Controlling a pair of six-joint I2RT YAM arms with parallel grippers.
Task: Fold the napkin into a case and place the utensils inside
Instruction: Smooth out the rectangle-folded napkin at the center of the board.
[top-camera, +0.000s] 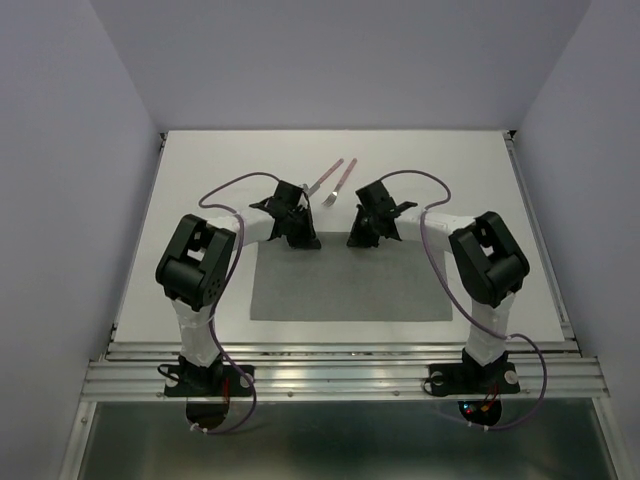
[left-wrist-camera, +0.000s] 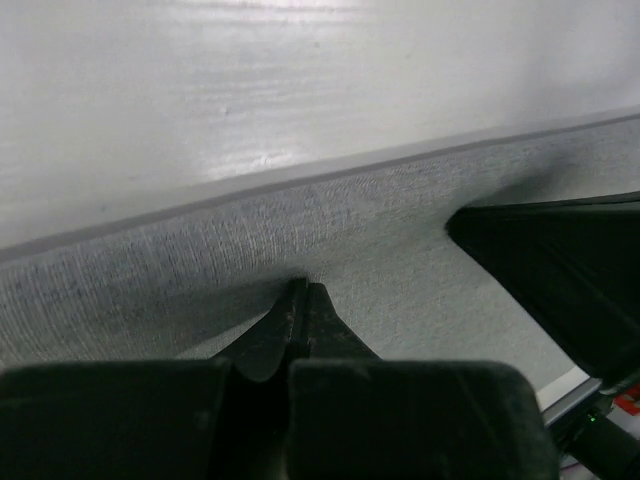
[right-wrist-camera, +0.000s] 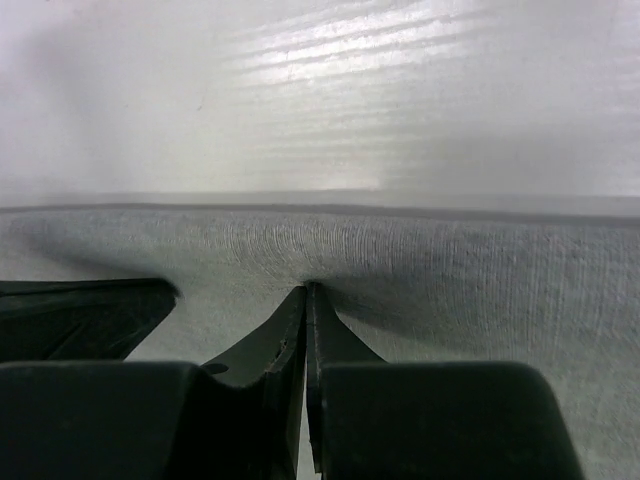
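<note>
White table (top-camera: 200, 180), glossy top, fills the middle of the top view. Plain pale grey back wall (top-camera: 340, 60) rises beyond the table's far edge. Left wall (top-camera: 60, 200) and right wall (top-camera: 600, 180) are the same colour, closing in at the table's sides. Thin metal rails (top-camera: 543, 240) run along the table's left and right edges. Ribbed aluminium frame (top-camera: 340, 372) runs across the table's near edge. Dark glossy panel (top-camera: 340, 440) sits nearer than the frame, blurry reflections. Light is soft, even, from above. Streaky bright glare (left-wrist-camera: 240, 160) on the tabletop in left wrist view, likewise in right wrist view.
</note>
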